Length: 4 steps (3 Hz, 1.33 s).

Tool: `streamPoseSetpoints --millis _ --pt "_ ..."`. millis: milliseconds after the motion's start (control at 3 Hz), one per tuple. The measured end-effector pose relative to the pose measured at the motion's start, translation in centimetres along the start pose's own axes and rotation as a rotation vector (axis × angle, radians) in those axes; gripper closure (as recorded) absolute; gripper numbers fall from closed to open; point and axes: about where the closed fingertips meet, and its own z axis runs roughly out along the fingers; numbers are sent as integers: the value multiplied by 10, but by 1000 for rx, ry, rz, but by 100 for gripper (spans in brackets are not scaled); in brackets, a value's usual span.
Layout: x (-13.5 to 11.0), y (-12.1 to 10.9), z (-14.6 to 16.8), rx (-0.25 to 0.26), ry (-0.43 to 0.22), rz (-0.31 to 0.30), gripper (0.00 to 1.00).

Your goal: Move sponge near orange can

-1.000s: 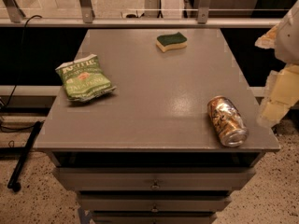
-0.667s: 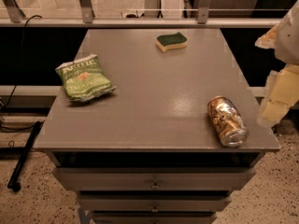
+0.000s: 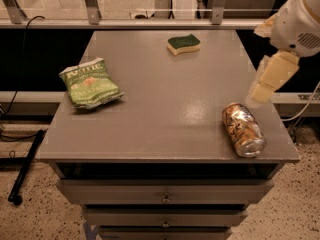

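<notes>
Nearest to us, the shiny orange-gold and silver aluminium can (image 3: 243, 129) lies on its side at the near right corner of the flat grey table top (image 3: 165, 119), with its silver end turned toward us. It sits just below the gripper and a little to its left, close but not touching.

Above it the gripper (image 3: 265, 84), a pale cream claw on the white arm (image 3: 297, 21), hangs over the table's right edge and carries nothing. The claw is spread wide.

Well off to the claw's left rests a crinkled green chip bag (image 3: 91, 82), which is no part of the job. Farthest of all, beyond the claw and to its left, the small wavy-edged sponge (image 3: 183, 44), dark green scouring top over pale yellow foam, lies flat near the table's back edge, well apart from the can.

We judge the task to be at its first step, with the reach for the sponge not yet made. The next move calls for us to carry the claw back and leftward over the sponge, then lower it and grip across the sponge's narrow width.
</notes>
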Motion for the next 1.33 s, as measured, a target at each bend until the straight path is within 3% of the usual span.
streamPoseSetpoints --millis 333,667,1000,1333 --pt "-37 -80 51 79 -151 67 0" --pt "-60 -128 83 136 -227 119 0" --pt "-60 -128 83 136 -227 119 0" --pt "-73 -137 99 136 -277 139 0"
